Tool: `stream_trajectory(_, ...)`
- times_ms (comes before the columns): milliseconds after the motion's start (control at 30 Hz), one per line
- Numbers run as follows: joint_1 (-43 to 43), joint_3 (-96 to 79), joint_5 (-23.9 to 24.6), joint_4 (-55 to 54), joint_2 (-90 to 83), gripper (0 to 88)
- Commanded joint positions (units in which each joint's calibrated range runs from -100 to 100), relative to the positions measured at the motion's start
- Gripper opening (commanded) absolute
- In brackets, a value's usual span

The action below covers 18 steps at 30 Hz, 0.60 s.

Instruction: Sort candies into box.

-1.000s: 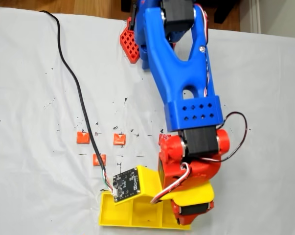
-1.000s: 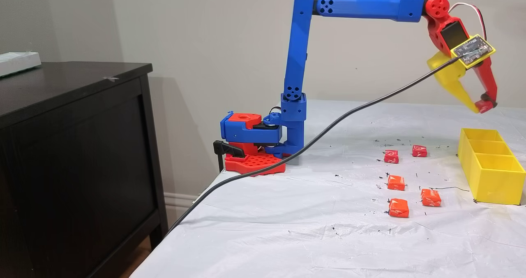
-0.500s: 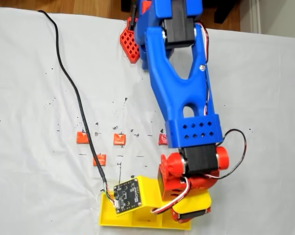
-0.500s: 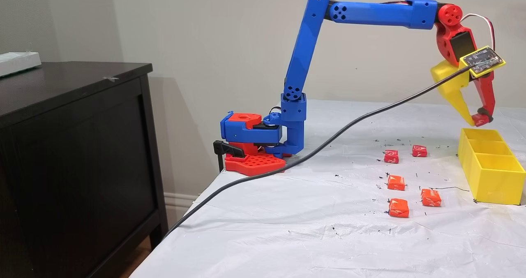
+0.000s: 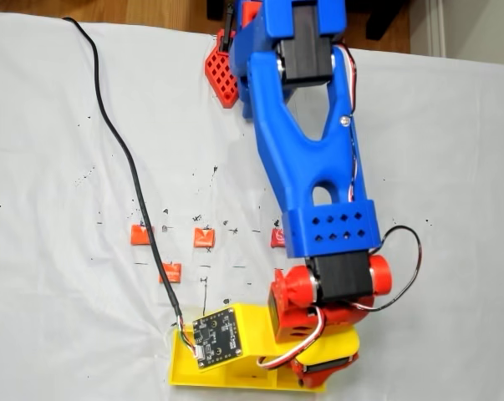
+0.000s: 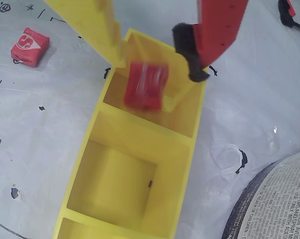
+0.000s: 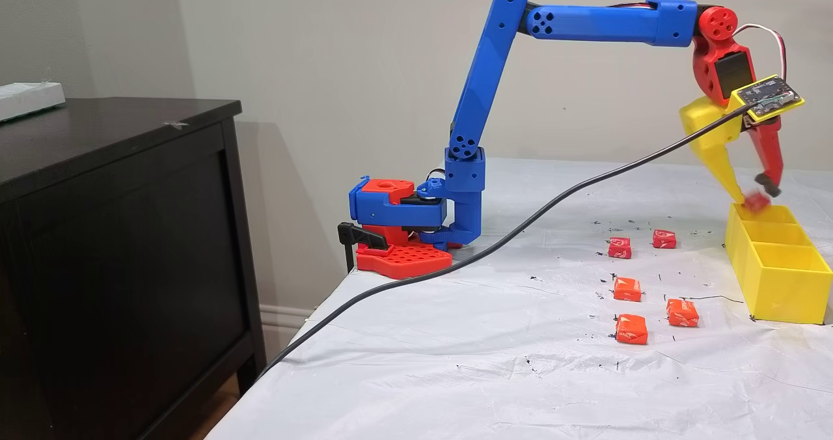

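Note:
In the wrist view my gripper [image 6: 154, 62] is open above the end compartment of the yellow box [image 6: 84, 147]. A blurred red candy [image 6: 146, 85] sits just below the fingertips, over that compartment and free of the red finger [image 6: 217, 30]. In a fixed view the same candy [image 7: 755, 200] is at the rim of the far compartment of the box [image 7: 781, 277], under the gripper [image 7: 753, 191]. Several more candies lie on the white sheet left of the box, among them one [image 7: 619, 248] at the back and one [image 7: 631, 329] nearest the front. Another candy [image 6: 30, 46] shows top left in the wrist view.
A black cable [image 7: 520, 225] runs from the wrist's circuit board [image 7: 766, 96] across the sheet and off the table edge. The arm's base [image 7: 397, 232] is clamped at the table's left end. A dark cabinet [image 7: 117, 232] stands beside the table. Printed paper [image 6: 279, 199] lies right of the box.
The arm has come down a little over the box's end compartment. The fingers have parted and the candy has left them, dropping toward the compartment.

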State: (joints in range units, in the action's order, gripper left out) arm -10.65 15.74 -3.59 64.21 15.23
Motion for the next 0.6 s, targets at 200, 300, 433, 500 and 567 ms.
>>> stream_trajectory(200, -0.5, 5.9, -0.3, 1.2, -4.1, 19.1)
stream_trajectory(300, -0.1, 5.8, -0.2, 2.6, -5.7, 14.5)
stream_trajectory(433, 0.1, 5.7, -0.4, 6.2, -7.8, 3.8)
stream_trajectory(500, 0.0, 5.0, -0.6, 8.1, -9.2, 2.7)
stream_trajectory(567, -0.3, 2.8, -0.9, 8.7, -11.1, 1.9)
